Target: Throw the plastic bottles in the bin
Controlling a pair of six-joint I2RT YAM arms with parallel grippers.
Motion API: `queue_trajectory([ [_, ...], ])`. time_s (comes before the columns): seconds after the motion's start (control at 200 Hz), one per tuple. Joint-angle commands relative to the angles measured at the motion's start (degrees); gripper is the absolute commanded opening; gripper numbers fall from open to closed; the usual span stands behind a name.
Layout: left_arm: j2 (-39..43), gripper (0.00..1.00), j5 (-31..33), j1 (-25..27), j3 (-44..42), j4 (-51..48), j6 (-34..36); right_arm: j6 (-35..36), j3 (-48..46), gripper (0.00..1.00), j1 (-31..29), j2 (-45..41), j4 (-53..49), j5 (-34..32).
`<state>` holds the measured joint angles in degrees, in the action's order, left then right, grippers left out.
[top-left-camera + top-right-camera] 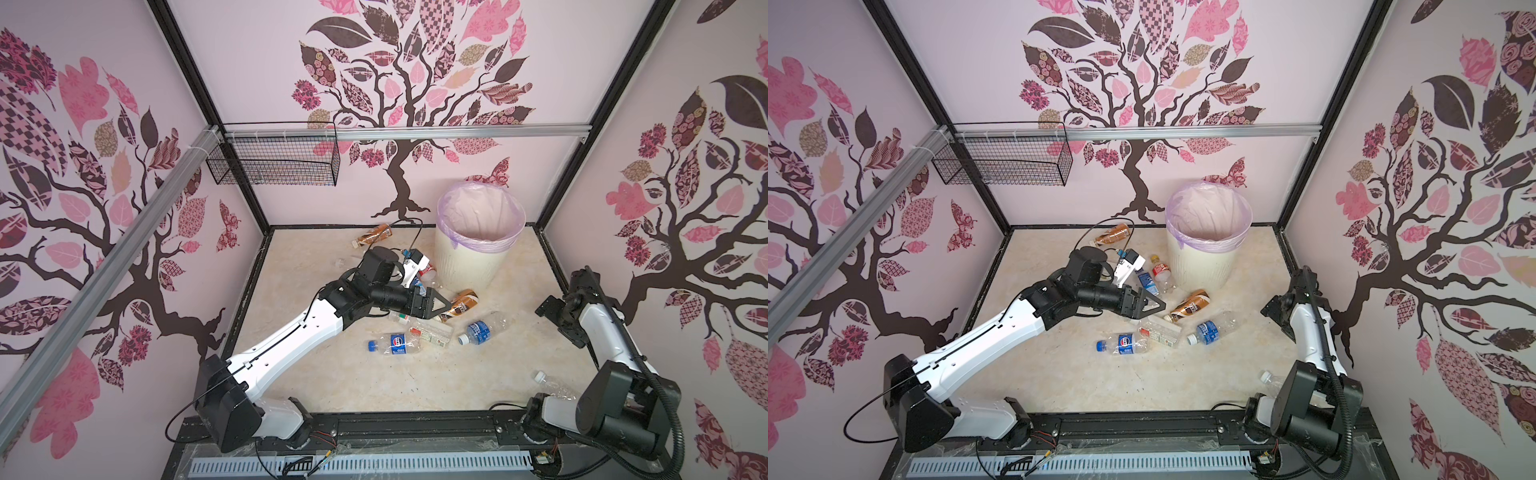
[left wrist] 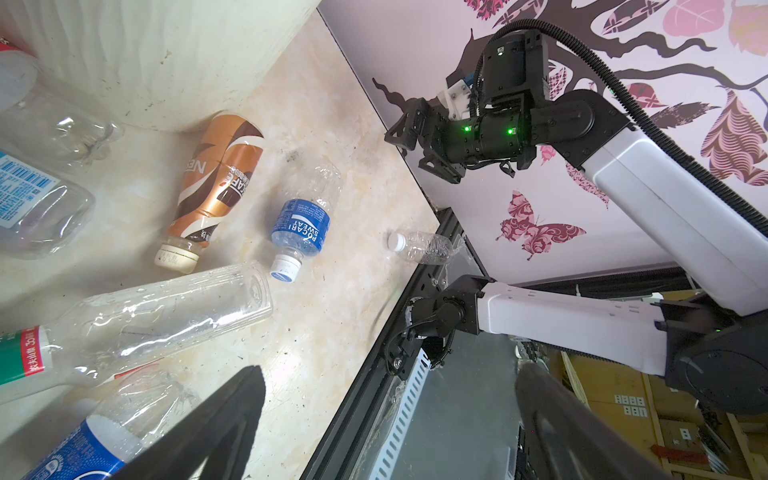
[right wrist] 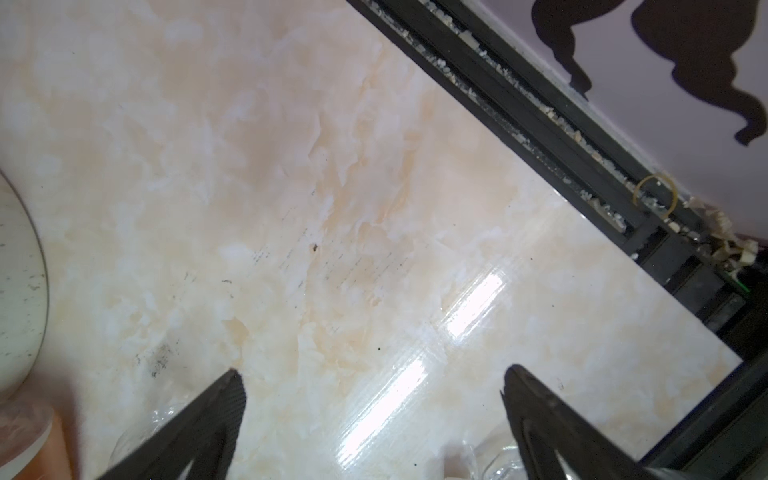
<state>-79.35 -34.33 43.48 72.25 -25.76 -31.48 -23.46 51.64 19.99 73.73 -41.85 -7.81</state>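
The cream ribbed bin (image 1: 465,266) (image 1: 1200,266) with a lilac liner stands at the back right. Several plastic bottles lie before it. They include a brown-orange one (image 1: 459,305) (image 2: 216,187), a blue-labelled one (image 1: 482,330) (image 2: 301,226), a Pepsi one (image 1: 397,343) and a clear one (image 1: 432,334) (image 2: 158,316). Another brown bottle (image 1: 376,233) lies by the back wall. A white-capped clear bottle (image 1: 552,384) (image 2: 422,247) is at the front right. My left gripper (image 1: 444,305) (image 2: 388,370) hangs open over the pile, holding nothing. My right gripper (image 1: 555,322) (image 3: 374,372) is open over bare table.
A black wire mesh basket (image 1: 274,160) hangs on the back rail at the left. Black frame bars edge the table, with a slotted rail (image 1: 415,424) along the front. A thin black cable (image 1: 415,232) loops above the left wrist. The bin's wall (image 3: 16,270) is close beside my right gripper.
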Motion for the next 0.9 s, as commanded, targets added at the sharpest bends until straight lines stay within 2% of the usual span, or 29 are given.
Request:
queue_trajectory([
  [0.0, -0.61, 0.98, 0.22, -0.15, -1.41, 0.87, 0.82, 1.14, 4.0, 1.0, -5.79, 3.37, -3.6, -3.34],
  [0.07, -0.71, 0.98, 0.55, 0.08, -1.42, 0.8, 0.9, -1.13, 4.94, 1.0, -6.19, 4.1, -4.81, -1.8],
  [0.18, -1.05, 0.98, 1.29, 1.38, -1.07, 0.2, 1.72, -3.45, 2.7, 1.0, -6.19, 0.71, -2.1, -0.62],
  [0.43, -0.04, 0.98, 6.56, 8.13, -0.26, -2.34, 5.21, -3.21, 1.98, 0.99, -6.21, 0.12, -1.35, -1.26],
  [0.64, -0.88, 0.98, 7.77, 8.81, -0.24, -3.37, 5.78, -8.1, 2.04, 1.0, -6.23, 0.98, -3.12, -5.12],
  [0.775, -1.48, 0.98, 7.5, 8.98, -0.35, -3.33, 4.96, -11.36, 1.91, 0.99, -6.19, 2.73, -3.54, -2.07],
  [0.895, -2.54, 0.98, 6.93, 9.08, -0.51, -4.05, 4.2, -14.14, 0.0, 0.99, -6.19, -1.36, -1.96, -3.18],
])
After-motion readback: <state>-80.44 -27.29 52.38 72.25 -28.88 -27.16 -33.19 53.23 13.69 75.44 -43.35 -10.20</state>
